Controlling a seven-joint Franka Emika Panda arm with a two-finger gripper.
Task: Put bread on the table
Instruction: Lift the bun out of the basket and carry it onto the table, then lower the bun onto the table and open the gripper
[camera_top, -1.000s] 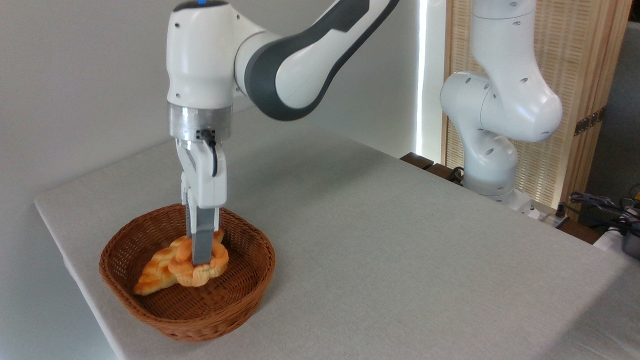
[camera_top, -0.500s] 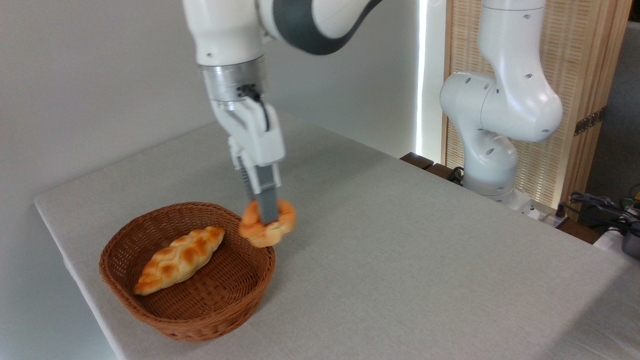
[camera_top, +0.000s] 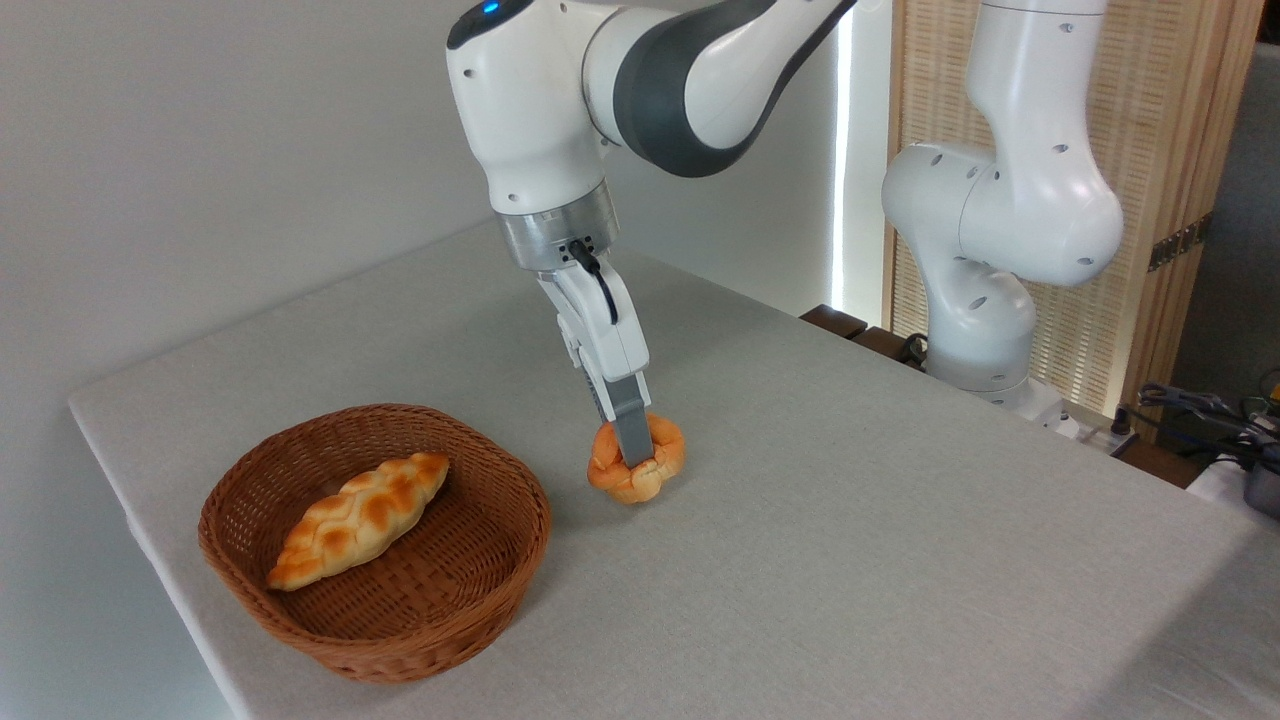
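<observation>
Gripping small round orange-golden knotted bun (camera_top: 640, 468), two-finger gripper (camera_top: 634, 449) clamped on it, at light grey cloth table (camera_top: 850, 520), right of brown woven wicker basket (camera_top: 375, 610).

**Bright, soft light and a clear picture**

I see a bright scene with soft, even light. A strong white strip of daylight glows at the far right, between the wall (camera_top: 200, 150) and the wooden screen (camera_top: 1180, 150), and it is washed out. The arm (camera_top: 700, 70) has small shiny spots on its white shell. The table (camera_top: 900, 520) looks pale and smooth. The basket (camera_top: 375, 650) drops a soft shadow to its right. The bread (camera_top: 655, 465) has a faint shadow under it. Everything looks sharp to me, with no blur. The near right corner of the table looks a bit darker.
</observation>
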